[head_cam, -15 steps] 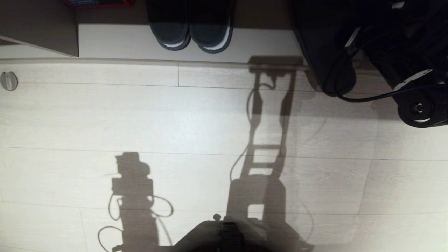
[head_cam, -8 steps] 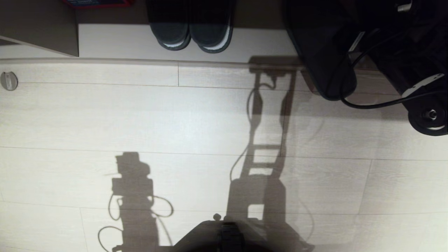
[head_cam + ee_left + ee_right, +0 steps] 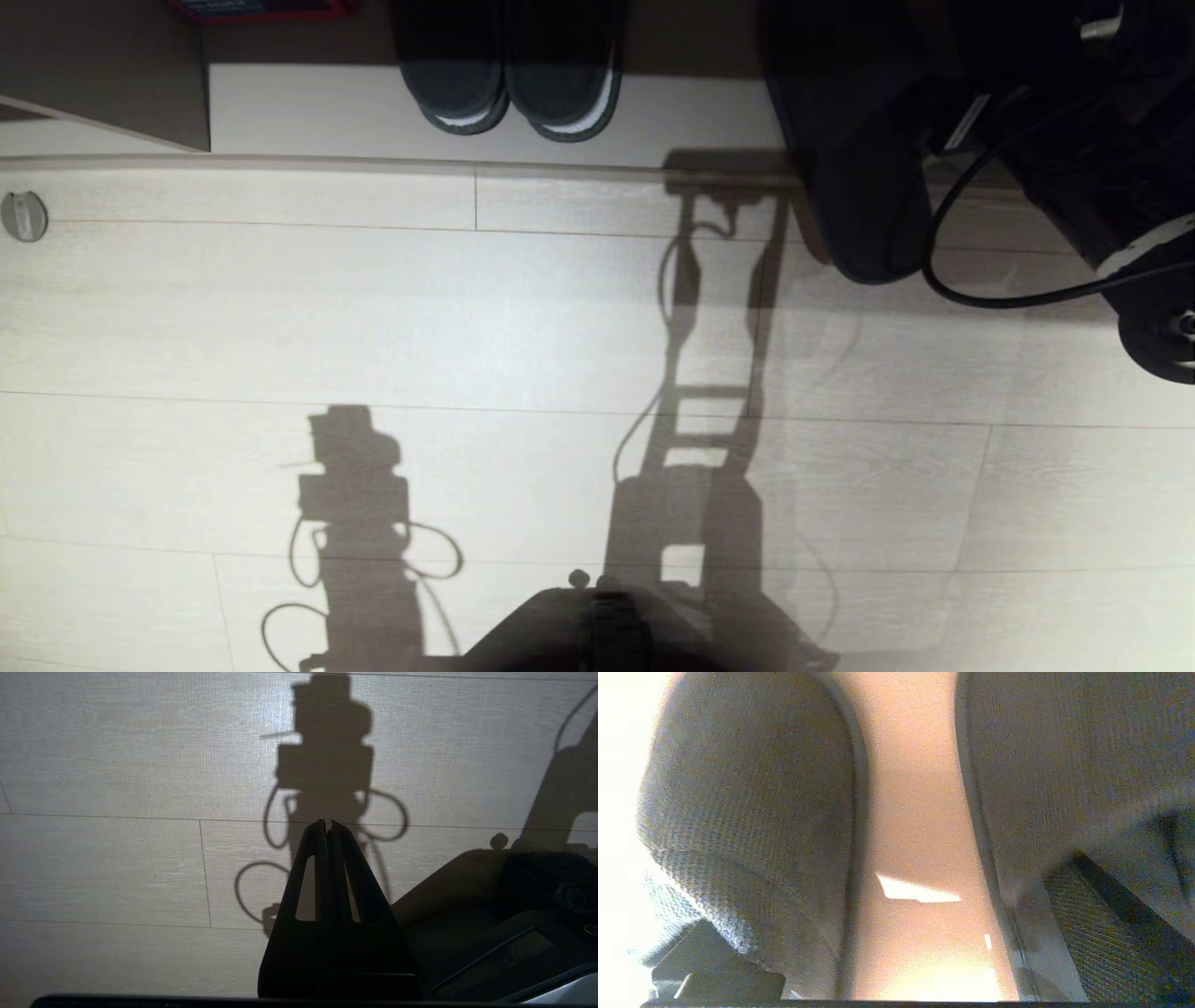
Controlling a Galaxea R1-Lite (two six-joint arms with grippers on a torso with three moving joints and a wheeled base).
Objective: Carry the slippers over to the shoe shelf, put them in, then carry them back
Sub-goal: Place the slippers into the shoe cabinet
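The slippers show close up in the right wrist view as two grey woven pieces, one (image 3: 752,812) and the other (image 3: 1064,765), with a strip of the shoe shelf board (image 3: 915,812) bare between them. My right gripper (image 3: 915,952) is open, its dark fingers (image 3: 714,977) standing wide at the outer sides of the pair. From the head, the right arm (image 3: 1027,112) is a dark mass over the shoe shelf's pale base board (image 3: 327,112), and it hides the gripper. My left gripper (image 3: 327,823) hangs shut and empty over the floor.
A dark closed-toe pair with white sole rims (image 3: 509,84) sits in the shelf's middle bay. A divider panel (image 3: 103,75) and a red-edged thing (image 3: 261,7) are further left. A round metal fitting (image 3: 23,215) is set in the floor. A black cable (image 3: 1008,299) loops under the right arm.
The right arm's round joint has slid right and down toward the picture's edge. The dark shape at the shelf's front edge has shifted a little lower. The left arm is still.
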